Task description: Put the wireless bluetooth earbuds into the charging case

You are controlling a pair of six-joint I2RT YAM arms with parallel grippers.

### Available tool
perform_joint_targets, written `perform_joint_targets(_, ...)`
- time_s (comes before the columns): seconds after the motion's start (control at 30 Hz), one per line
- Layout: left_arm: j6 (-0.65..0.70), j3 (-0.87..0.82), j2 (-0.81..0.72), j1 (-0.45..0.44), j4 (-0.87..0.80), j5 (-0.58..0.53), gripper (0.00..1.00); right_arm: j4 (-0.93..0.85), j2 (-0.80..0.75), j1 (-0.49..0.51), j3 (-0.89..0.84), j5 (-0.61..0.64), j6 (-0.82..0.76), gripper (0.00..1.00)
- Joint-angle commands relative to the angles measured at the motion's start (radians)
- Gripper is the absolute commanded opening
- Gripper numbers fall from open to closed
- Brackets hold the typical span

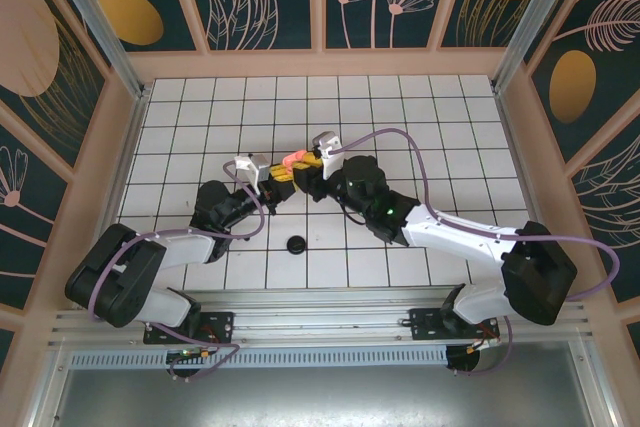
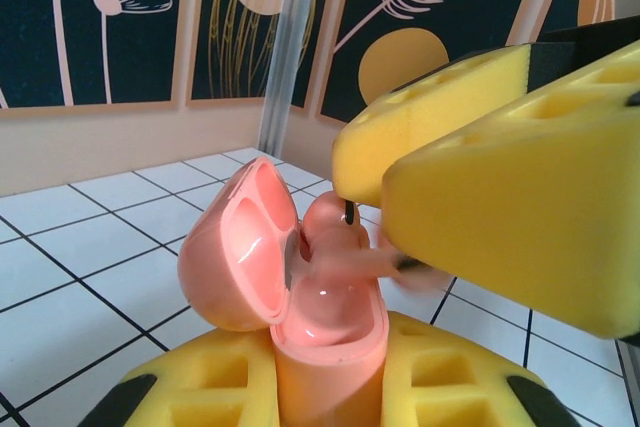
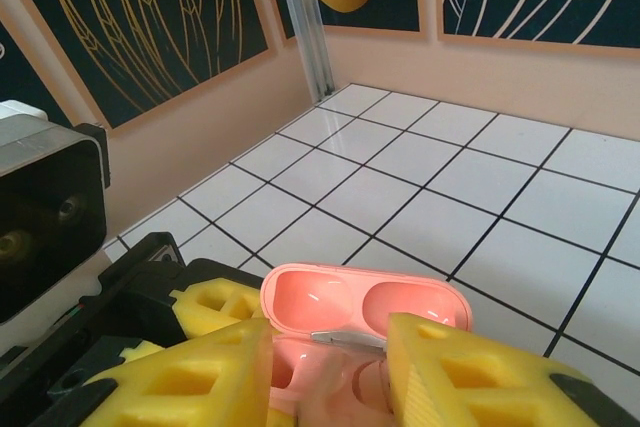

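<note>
**As the lid hangs open, a pink bud sits at the mouth of the case**

While the left gripper (image 2: 330, 392) is clamped on the salmon charging case (image 2: 325, 332), holding it upright above the tiled floor (image 1: 420, 117), the lid (image 2: 245, 247) is tipped back to the left. Over the top comes the right gripper (image 3: 335, 387), yellow foam fingers (image 2: 500, 197) either side of a salmon-pink earbud (image 2: 335, 232) that's down in the case's open mouth. The stem end is blurred, so whether those pads pinch it or merely flank it, can't tell. Down on the tiles near the arm bases, well apart from the action, lies a black round disc (image 1: 296, 244). Botanical wall panels (image 2: 100, 27) and a metal post (image 2: 290, 47) stand behind.
</note>
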Motion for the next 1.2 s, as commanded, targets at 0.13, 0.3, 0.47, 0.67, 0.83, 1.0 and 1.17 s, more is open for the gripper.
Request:
perform_joint_targets(0.13,0.085,0.004,-0.041,-0.008,0.012,0.015,0.10,-0.027,-0.047,0.003,0.027,-0.032,-0.005,0.45)
perform_joint_targets(0.3,0.139,-0.008,-0.040,-0.012,0.003,0.019,0.10,-0.022,-0.104,0.002,0.037,-0.087,0.016,0.51)
perform_joint_targets(0.47,0.171,0.004,-0.036,-0.013,-0.034,0.004,0.10,-0.047,-0.148,-0.005,0.038,-0.116,0.048,0.51)
perform_joint_targets(0.67,0.160,0.000,-0.037,-0.012,-0.050,-0.029,0.09,-0.253,-0.161,-0.047,0.069,-0.074,0.157,0.51)
perform_joint_targets(0.83,0.175,-0.006,-0.052,-0.013,-0.091,-0.039,0.09,-0.550,-0.159,-0.142,0.089,-0.068,0.358,0.50)
perform_joint_targets(1.0,0.194,-0.014,-0.073,-0.012,-0.132,-0.048,0.09,-0.808,-0.164,-0.202,0.023,-0.070,0.490,0.49)
perform_joint_targets(1.17,0.198,-0.018,-0.082,-0.013,-0.151,-0.045,0.09,-0.942,-0.162,-0.215,-0.058,-0.055,0.574,0.47)
